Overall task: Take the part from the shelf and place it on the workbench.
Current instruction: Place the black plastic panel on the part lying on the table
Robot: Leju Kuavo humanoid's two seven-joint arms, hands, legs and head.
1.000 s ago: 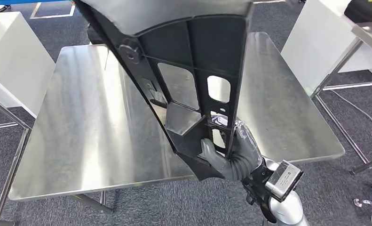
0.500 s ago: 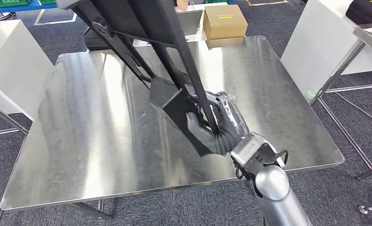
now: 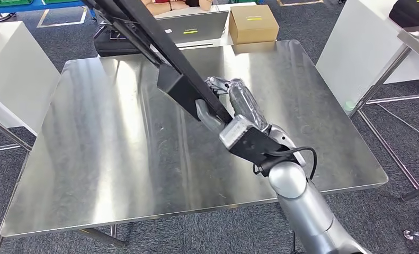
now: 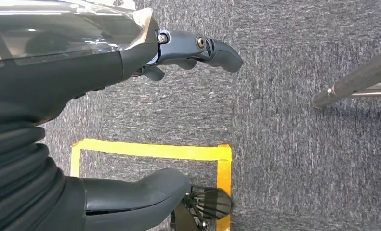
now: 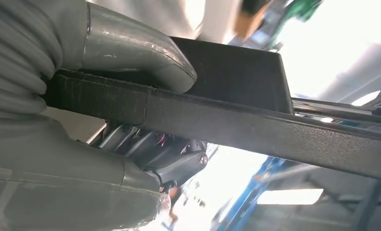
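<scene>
Overhead, right robot hand (image 3: 225, 103) grips black part (image 3: 180, 87) above workbench (image 3: 117, 159).

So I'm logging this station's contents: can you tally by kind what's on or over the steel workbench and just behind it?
Black plastic part, held by the right hand above the workbench: 1
Cardboard box behind the workbench: 1
Steel workbench: 1
Laptop behind the workbench: 1
Black case behind the workbench: 1
Total: 5

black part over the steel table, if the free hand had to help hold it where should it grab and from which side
Probably the long flat rail of the black part, above the boxy end that the right hand grips. The rail slants up and away over the workbench, thin enough to pinch, and its left side is free. The left hand would come in from there.
</scene>
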